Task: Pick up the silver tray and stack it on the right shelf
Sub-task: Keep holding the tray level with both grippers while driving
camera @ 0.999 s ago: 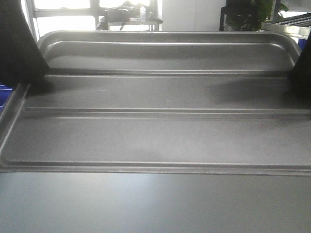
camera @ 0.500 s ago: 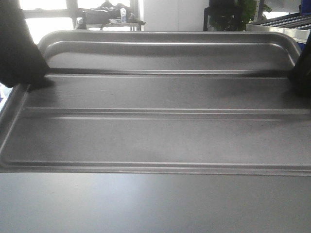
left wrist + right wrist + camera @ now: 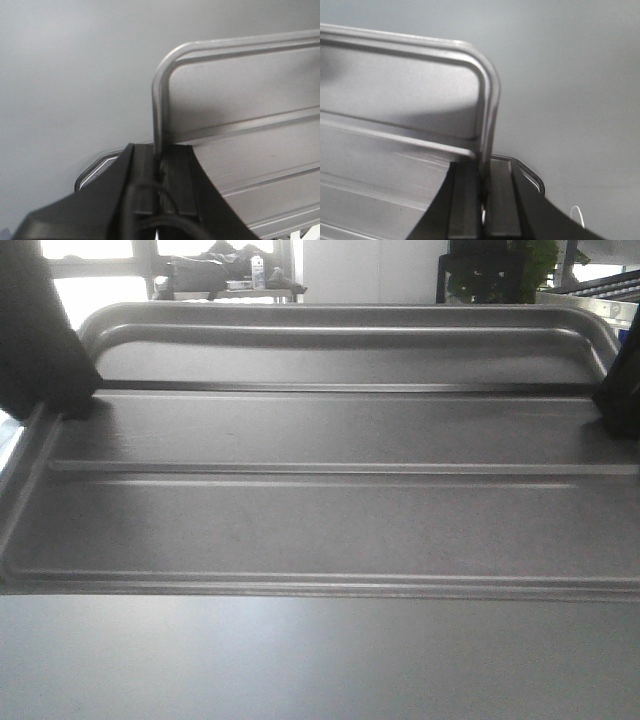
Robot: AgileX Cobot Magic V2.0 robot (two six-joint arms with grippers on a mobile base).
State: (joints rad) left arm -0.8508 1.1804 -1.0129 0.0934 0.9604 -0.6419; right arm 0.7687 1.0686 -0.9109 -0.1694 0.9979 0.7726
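Note:
The silver tray (image 3: 320, 520) fills the front view, tilted up, with its ribbed floor facing the camera. My left gripper (image 3: 78, 405) is shut on its left rim and my right gripper (image 3: 612, 405) is shut on its right rim. In the left wrist view the tray (image 3: 240, 100) shows its ribbed face on the right, its rim pinched by the left gripper (image 3: 159, 150). The right wrist view mirrors this: the tray (image 3: 395, 90) has its rim clamped in the right gripper (image 3: 484, 167). The tray hides most of what lies beyond it, and I cannot make out the right shelf for certain.
A strip of metal rack (image 3: 605, 285) peeks over the tray's top right corner, beside a plant (image 3: 500, 270). Bright windows (image 3: 100, 270) lie at the back left. A second rounded metal rim (image 3: 92, 170) shows under my left fingers, over a plain grey surface (image 3: 320, 660).
Both grippers stay shut on the tray, which keeps nearly the same place in view. The background above its rim has shifted sideways, first left and then slightly right.

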